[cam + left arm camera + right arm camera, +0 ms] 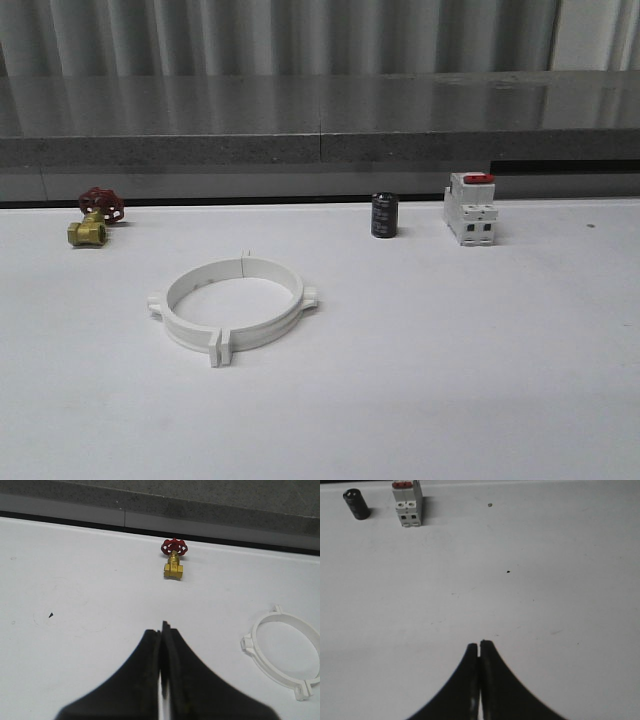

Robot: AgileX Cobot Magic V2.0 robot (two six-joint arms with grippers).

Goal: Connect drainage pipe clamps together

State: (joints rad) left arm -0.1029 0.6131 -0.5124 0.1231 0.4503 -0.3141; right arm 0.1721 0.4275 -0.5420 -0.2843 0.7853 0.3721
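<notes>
On the white bench (480, 380), the drainage pipe clamps (233, 308) lie joined as one ring, left of centre.

Both end effectors are closed and hold nothing: the left end effector (163, 628) has its fingers pressed together above bare bench, with the ring off to one side and a brass valve (173, 560) beyond; the right end effector (479, 644) is likewise closed, well apart from the breaker (407, 502) and black capacitor (356, 503).
</notes>
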